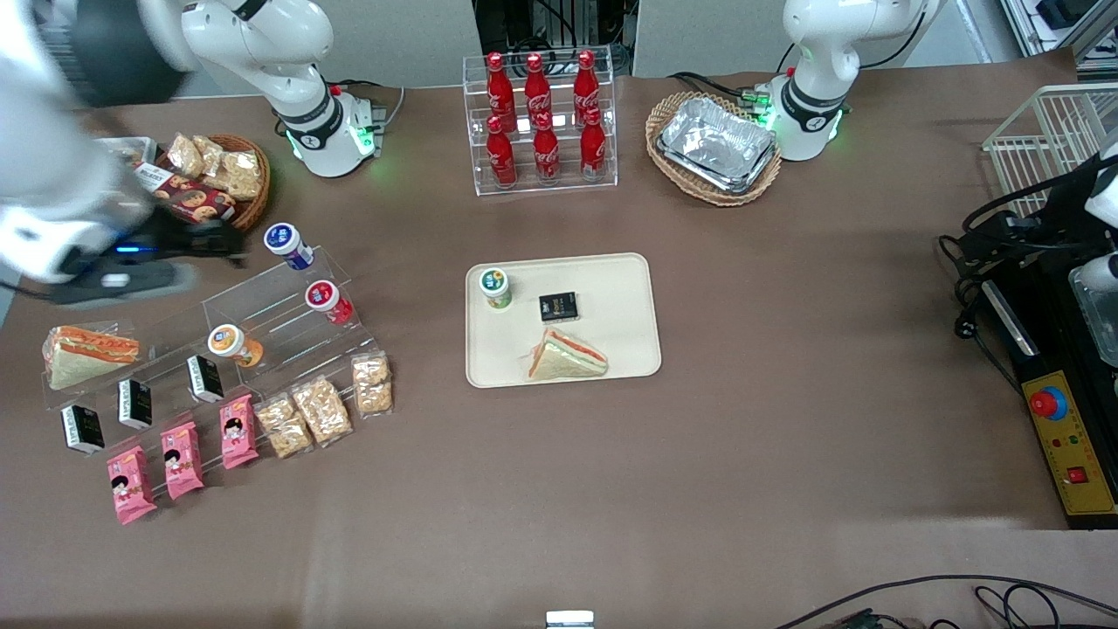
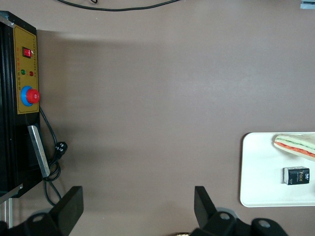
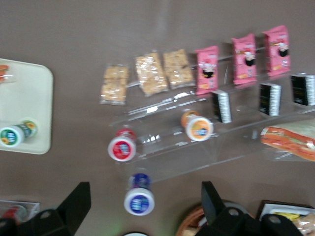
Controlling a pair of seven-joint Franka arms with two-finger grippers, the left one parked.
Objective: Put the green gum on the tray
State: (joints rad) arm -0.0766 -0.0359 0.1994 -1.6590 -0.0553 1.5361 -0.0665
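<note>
Large flat cream-beige tray (image 1: pixel 624 288) at table centre already holds small green-bodied gum bottle w/ white lid (image 1: pixel 495 288), upright near tray corner, beside black packet (image 1: pixel 558 307) & wrapped sandwich (image 1: pixel 567 356). Judged done: placement finished, only retreat left. Right arm's two-finger gripper (image 3: pixel 142 204) wide open, empty, hovering above clear acrylic stand (image 1: pixel 262 323) at working arm's end. Best to lift clear w/o clipping stand bottles.

Count: 6 red cola bottles (image 1: pixel 541 114), 3 pink snack packs (image 1: pixel 182 459), 3 cracker packs (image 1: pixel 321 409), 3 black packets on stand, 3 gum bottles on stand (blue (image 1: pixel 288 245), red (image 1: pixel 328 301), orange (image 1: pixel 234 344)).
</note>
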